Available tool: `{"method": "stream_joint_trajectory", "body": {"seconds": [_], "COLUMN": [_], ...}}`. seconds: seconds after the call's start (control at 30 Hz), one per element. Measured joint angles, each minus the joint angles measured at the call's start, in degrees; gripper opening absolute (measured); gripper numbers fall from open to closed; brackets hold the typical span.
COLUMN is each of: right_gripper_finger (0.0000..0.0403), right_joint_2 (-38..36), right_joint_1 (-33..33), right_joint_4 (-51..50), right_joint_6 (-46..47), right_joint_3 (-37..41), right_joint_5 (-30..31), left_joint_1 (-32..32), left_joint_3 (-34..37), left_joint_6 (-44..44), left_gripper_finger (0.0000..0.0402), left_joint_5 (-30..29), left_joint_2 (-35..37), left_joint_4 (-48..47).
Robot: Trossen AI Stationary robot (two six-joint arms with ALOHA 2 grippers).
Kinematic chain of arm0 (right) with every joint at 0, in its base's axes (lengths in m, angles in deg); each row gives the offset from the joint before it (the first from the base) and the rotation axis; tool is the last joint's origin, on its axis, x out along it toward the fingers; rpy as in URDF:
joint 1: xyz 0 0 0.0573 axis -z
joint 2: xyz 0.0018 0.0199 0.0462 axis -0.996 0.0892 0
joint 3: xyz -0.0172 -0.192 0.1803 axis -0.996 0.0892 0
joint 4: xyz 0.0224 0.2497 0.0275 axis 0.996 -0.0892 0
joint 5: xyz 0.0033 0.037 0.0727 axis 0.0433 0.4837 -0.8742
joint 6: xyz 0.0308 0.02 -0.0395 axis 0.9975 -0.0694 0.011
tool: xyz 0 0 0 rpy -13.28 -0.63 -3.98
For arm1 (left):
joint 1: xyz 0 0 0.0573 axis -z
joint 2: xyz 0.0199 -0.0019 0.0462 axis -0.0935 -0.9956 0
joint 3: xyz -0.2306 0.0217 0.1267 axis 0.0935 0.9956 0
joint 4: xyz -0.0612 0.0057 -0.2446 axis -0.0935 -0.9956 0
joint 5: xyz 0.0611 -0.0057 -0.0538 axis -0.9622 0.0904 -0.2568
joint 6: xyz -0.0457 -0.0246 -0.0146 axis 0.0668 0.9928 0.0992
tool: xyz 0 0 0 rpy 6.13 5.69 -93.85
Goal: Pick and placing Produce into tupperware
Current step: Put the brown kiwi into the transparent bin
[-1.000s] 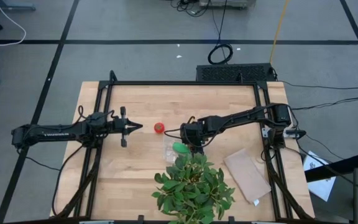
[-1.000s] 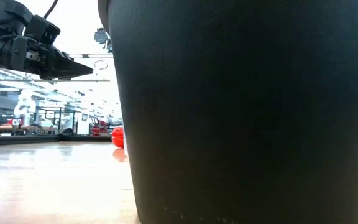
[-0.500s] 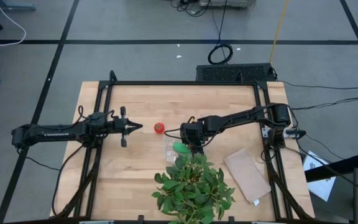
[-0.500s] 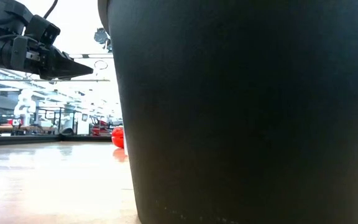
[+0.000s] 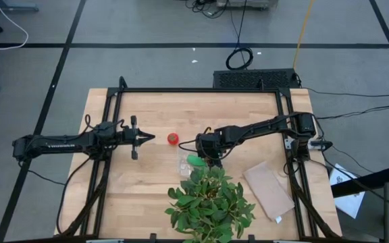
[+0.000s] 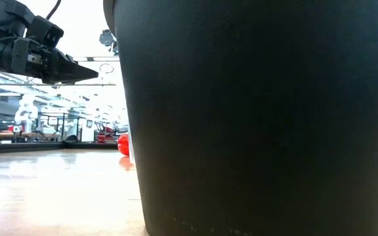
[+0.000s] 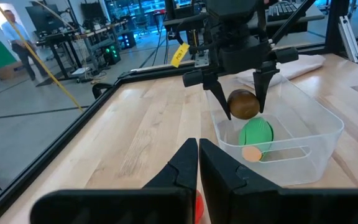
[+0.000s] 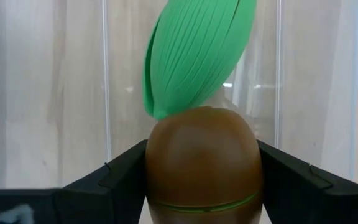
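Note:
A clear tupperware [image 7: 303, 127] stands mid-table [image 5: 183, 162], just ahead of the plant. The green oblong piece [image 7: 256, 132] lies inside it [image 8: 194, 50]. My right gripper [image 7: 246, 115] hangs over the tupperware, shut on the brown kiwi [image 7: 243, 104], which sits just above the green piece. The red tomato [image 5: 173, 138] rests on the wood just behind the tupperware and slightly to its left, also seen in the low view [image 6: 123, 144]. My left gripper [image 5: 152, 138] is shut and level, left of the tomato, touching nothing. My right gripper pinches the kiwi's two opposite sides [image 8: 253, 168] between its two fingers [image 8: 291, 180]. The fingers come steeply from above, pointing down into the tupperware. The kiwi is held clear of the table, low over the green piece; I cannot tell whether it touches that piece.
A leafy plant [image 5: 210, 202] in a black pot stands near the table's front edge, and the pot [image 6: 261, 118] blocks most of the low view. A flat tan sheet [image 5: 269, 189] lies at the right front. Black frame rails [image 5: 201, 90] border the table.

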Motion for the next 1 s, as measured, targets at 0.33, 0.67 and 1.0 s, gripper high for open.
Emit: {"method": "stream_joint_trajectory", "body": {"seconds": [0.33, 0.67, 1.0], "right_gripper_finger": [0.0235, 0.0232, 0.0237], "right_joint_2": [0.1, 0.1, 0.1], "right_joint_1": [-0.8, -1.1, -1.1], "right_joint_4": [-1.6, -2.9, -2.9], "right_joint_6": [-8.7, -7.7, -7.3], "right_joint_3": [0.0, 0.0, 0.0], "right_joint_5": [2.1, 4.3, 4.2], "left_joint_1": [0.0, 0.0, 0.0], "left_joint_3": [0.0, 0.0, 0.0], "left_joint_6": [-0.1, -0.1, -0.1], "left_gripper_finger": [0.0021, 0.0021, 0.0021], "left_joint_5": [0.0, 0.0, 0.0], "left_joint_2": [0.0, 0.0, 0.0], "left_joint_4": [-0.7, -0.7, -0.7]}}
